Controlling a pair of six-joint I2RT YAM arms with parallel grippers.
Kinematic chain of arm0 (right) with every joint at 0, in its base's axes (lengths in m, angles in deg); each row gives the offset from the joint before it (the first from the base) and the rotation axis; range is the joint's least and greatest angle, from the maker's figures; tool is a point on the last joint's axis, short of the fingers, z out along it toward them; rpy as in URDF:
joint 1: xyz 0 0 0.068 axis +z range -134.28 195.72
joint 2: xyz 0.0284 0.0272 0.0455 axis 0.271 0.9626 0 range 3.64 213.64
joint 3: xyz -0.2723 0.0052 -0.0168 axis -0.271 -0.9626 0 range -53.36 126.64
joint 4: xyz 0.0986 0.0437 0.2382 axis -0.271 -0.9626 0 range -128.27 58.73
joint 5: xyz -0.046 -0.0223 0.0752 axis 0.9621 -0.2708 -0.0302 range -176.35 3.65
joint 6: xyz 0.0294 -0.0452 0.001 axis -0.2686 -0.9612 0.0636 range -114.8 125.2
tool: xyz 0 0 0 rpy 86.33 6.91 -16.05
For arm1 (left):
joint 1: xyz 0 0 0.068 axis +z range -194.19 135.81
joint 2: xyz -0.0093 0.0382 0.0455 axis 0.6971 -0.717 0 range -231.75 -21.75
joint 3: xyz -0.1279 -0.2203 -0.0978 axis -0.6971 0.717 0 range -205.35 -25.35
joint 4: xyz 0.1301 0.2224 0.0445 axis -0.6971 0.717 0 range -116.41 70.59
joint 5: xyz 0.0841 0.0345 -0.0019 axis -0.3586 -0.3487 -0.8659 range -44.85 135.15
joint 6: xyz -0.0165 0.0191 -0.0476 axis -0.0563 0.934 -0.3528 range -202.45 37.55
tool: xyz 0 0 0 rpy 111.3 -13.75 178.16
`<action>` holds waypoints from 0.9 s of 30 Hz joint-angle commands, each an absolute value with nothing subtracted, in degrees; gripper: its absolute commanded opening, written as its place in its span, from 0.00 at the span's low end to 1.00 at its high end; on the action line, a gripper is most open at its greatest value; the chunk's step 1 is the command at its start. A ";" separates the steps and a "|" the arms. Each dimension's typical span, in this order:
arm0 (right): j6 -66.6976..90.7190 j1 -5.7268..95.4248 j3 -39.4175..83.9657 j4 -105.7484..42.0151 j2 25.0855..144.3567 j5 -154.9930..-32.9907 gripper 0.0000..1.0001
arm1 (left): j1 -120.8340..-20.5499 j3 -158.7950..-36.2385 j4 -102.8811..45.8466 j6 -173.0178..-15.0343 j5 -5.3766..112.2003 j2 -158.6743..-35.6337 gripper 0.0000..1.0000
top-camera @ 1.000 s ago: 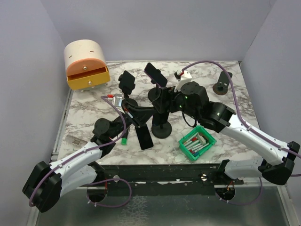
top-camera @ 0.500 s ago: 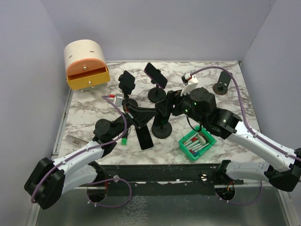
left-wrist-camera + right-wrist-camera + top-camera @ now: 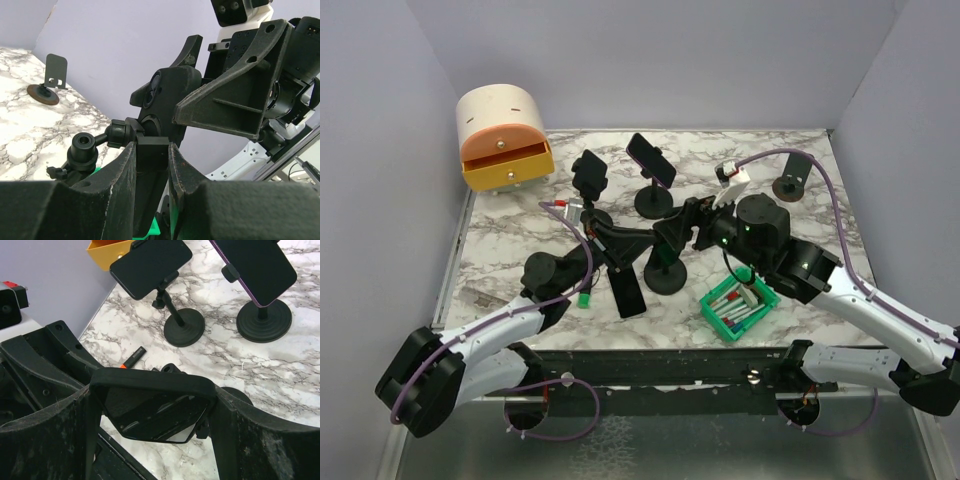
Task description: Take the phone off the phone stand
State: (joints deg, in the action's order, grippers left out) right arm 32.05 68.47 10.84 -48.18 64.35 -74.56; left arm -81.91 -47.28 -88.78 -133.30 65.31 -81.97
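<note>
Right wrist view: the phone [image 3: 152, 412] sits square between the fingers of the right end effector [image 3: 155, 390], a dark pad pressed on each side edge, so that is a firm grip across its narrow way. The glossy face tilts up at the camera and its far rounded edge points out over the tabletop [image 3: 230, 375]. The long axis is too foreshortened here to call.

Over to the left wrist, where the phone's back and camera lenses show. It stands roughly upright with a lean. The left end effector [image 3: 151, 146] is closed tight on the black block of the phone stand [image 3: 152, 159] just behind the phone, with the ball joint out to the left.

From the top, the phone hangs above the stand's round base, mid-tabletop. Room is tight. A spare phone [image 3: 628, 292] lies flat just left of the base, a green basket [image 3: 716, 322] sits to its right, and two other loaded stands [image 3: 654, 200] stand behind. Open marble lies farther left.
</note>
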 commanded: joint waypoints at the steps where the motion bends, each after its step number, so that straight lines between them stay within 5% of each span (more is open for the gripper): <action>1: 31.30 68.02 10.35 -47.72 61.79 -77.89 0.00 | -80.48 -46.16 -85.52 -133.66 63.09 -84.30 0.00; 19: 35.42 68.00 15.99 -46.10 62.04 -88.53 0.00 | -80.45 -49.01 -84.67 -130.95 67.35 -87.68 0.00; 21: 35.56 68.02 17.19 -46.75 61.95 -89.01 0.00 | -80.49 -49.33 -83.49 -130.53 67.26 -86.99 0.09; 24: 35.69 68.02 19.14 -48.32 61.76 -90.34 0.00 | -80.49 -50.11 -82.11 -130.44 67.35 -85.46 0.37; 27: 35.50 68.00 20.64 -50.32 60.87 -90.82 0.00 | -80.49 -51.29 -79.89 -129.68 68.02 -83.39 0.50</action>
State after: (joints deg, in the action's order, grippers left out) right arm 34.39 67.77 16.70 -49.53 63.41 -87.78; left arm -80.68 -50.04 -87.08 -131.05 65.55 -85.54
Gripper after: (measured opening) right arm 0.797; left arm 0.412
